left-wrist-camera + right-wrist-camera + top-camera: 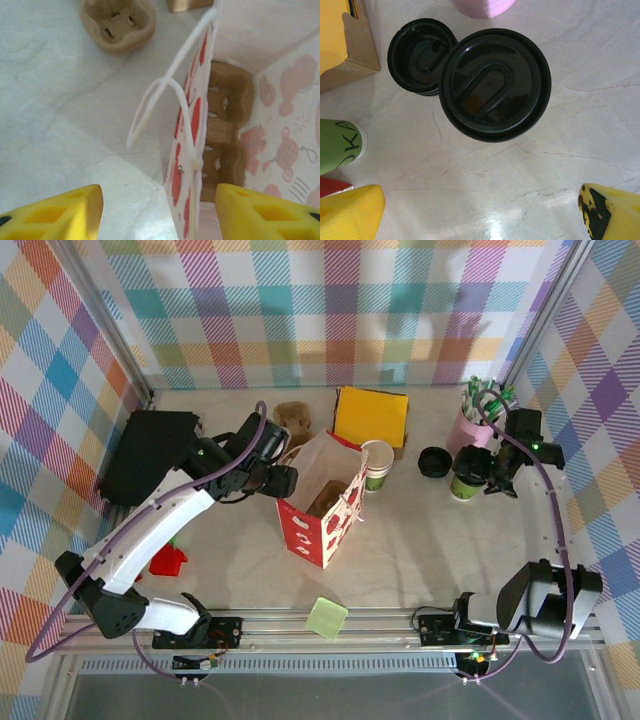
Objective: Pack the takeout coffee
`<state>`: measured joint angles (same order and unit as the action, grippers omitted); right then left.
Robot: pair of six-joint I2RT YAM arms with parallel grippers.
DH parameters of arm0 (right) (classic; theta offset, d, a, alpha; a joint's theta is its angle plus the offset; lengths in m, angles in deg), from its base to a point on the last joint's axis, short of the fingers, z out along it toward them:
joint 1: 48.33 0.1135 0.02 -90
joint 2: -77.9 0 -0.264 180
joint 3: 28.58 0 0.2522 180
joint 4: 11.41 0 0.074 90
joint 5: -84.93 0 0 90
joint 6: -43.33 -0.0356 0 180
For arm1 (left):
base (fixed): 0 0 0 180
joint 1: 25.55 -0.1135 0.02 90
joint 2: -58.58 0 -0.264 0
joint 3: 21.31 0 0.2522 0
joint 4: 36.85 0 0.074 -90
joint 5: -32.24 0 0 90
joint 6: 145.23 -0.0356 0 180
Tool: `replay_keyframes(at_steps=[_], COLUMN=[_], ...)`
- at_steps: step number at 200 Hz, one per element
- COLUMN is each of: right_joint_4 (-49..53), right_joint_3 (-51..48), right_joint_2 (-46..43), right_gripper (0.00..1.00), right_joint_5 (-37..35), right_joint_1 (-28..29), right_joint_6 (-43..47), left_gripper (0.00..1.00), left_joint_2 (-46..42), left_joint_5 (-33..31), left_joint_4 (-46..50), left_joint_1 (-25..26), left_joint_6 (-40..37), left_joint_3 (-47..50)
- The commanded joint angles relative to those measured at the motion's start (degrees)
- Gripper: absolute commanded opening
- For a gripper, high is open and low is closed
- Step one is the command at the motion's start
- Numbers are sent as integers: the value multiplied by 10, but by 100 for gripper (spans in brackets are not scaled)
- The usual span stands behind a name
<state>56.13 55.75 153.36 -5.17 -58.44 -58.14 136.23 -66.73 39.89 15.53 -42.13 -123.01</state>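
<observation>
Two green cups are standing: open cup [377,465] just beside one bag [305,530], lidded cup [495,85] just ahead of right gripper [480,212], gaping wide. Left gripper [160,210], fingers apart, is straddling the bag wall. One loose lid [422,55].

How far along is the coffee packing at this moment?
Done: a cardboard carrier sits inside the open gift bag. In hand: the left gripper straddles the bag's wall, open; the right gripper hovers open near the lidded cup. Left: that cup and the unlidded cup stand outside the bag.
</observation>
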Motion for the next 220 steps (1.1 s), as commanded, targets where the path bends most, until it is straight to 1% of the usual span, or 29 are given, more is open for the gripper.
replay_keyframes(at_steps=[1, 30, 69, 112, 123, 132, 148, 167, 181, 200, 220], right_joint_4=[-9, -25, -25, -16, -12, -11, -9, -7, -7, -6, -8], right_joint_3=[18, 16, 21, 26, 28, 30, 34, 39, 41, 42, 40], right_joint_2=[11, 23, 40, 50, 52, 52, 50, 49, 50, 52, 53], right_gripper=[99, 99, 99, 99, 99, 99, 99, 99, 99, 99, 99], right_joint_5=[36, 37, 22, 3, -2, -1, -3, -3, -5, -18, -28], right_joint_1=[-9, -13, -14, -14, -14, -14, -14, -13, -13, -13, -13], right_joint_6=[4, 5, 7, 9, 11, 11, 12, 13, 14, 18, 23], left_gripper=[60, 60, 56, 55, 55, 54, 55, 59, 61, 62, 59], left_joint_2=[-40, -78, -84, -79, -76, -73, -66, -47, -27, -3, 24], left_joint_5=[67, 153, 243, 251, 246, 221, 147, 47, 0, -8, -4], left_joint_4=[-18, -90, -164, -175, -166, -145, -95, -50, -37, -54, -80], left_joint_1=[-1, -1, 3, 45, 51, 52, 53, 52, 49, 44, 44], left_joint_6=[26, 77, 134, 151, 151, 147, 125, 92, 74, 55, 45], left_joint_3=[17, 61, 103, 101, 97, 87, 58, 26, 7, -5, -10])
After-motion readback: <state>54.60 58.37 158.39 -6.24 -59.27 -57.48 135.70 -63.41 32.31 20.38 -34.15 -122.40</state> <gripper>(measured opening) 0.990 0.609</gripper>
